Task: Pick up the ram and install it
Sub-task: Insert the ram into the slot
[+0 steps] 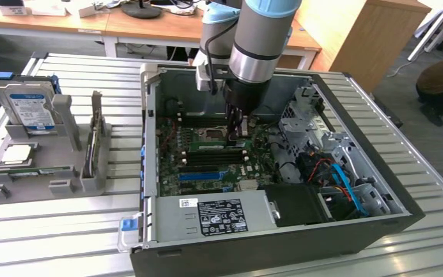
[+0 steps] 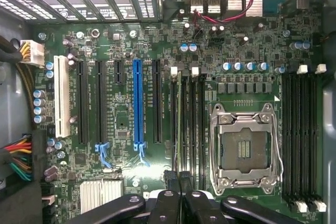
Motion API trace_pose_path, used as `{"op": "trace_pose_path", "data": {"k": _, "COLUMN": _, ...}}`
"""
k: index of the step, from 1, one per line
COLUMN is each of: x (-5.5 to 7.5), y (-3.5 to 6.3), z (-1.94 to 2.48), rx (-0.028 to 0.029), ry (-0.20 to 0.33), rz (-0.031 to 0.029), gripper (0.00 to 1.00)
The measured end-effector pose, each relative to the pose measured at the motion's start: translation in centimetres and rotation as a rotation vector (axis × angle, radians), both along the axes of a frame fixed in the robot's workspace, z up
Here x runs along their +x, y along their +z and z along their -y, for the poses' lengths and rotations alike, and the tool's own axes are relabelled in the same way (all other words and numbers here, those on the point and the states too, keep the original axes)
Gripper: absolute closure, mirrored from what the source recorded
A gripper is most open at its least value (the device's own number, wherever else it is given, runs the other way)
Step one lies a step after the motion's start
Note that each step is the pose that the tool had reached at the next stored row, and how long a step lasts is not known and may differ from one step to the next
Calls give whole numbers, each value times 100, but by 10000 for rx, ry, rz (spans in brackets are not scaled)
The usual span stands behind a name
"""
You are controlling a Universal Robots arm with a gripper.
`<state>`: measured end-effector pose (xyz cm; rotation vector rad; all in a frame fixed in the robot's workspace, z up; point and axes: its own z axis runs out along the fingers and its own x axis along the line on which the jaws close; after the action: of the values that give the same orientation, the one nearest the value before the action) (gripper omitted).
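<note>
An open computer case (image 1: 283, 254) lies on its side on a slatted metal surface (image 1: 52, 236), taking up the middle and right of the exterior view. The robot arm (image 1: 260, 46) comes down from the top centre of that picture into the case, and its hand (image 1: 237, 130) sits low over the green motherboard (image 1: 181, 167), in the upper middle of the board. In the wrist view the two dark fingers (image 2: 169, 182) are drawn narrow and pinch the near end of the ram (image 2: 179, 124). The ram is seen edge-on as a thin strip running along one of the black memory slots, between the long blue slot (image 2: 137, 100) and the processor socket (image 2: 244, 148) and nearer to the socket. Whether the ram is pressed fully down into the slot cannot be told. A power supply (image 1: 214, 216) with a black label fills the lower centre of the case. At the left of the exterior view a grey holder (image 1: 21, 187) stands on the surface, well apart from the hand. It carries an upright hard drive (image 1: 25, 109) at the upper left and a dark card (image 1: 94, 138) set on edge just beside it.
</note>
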<state>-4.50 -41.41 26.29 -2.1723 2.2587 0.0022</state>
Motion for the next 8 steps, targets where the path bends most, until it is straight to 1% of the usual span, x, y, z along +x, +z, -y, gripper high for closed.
{"op": "trace_pose_path", "data": {"k": 4, "x": 0, "y": -18, "z": 1, "rx": -10, "ry": 0, "rz": -2, "gripper": 88}}
{"op": "trace_pose_path", "data": {"k": 8, "x": 0, "y": -44, "z": 0, "rx": -6, "ry": -1, "rz": 0, "gripper": 88}}
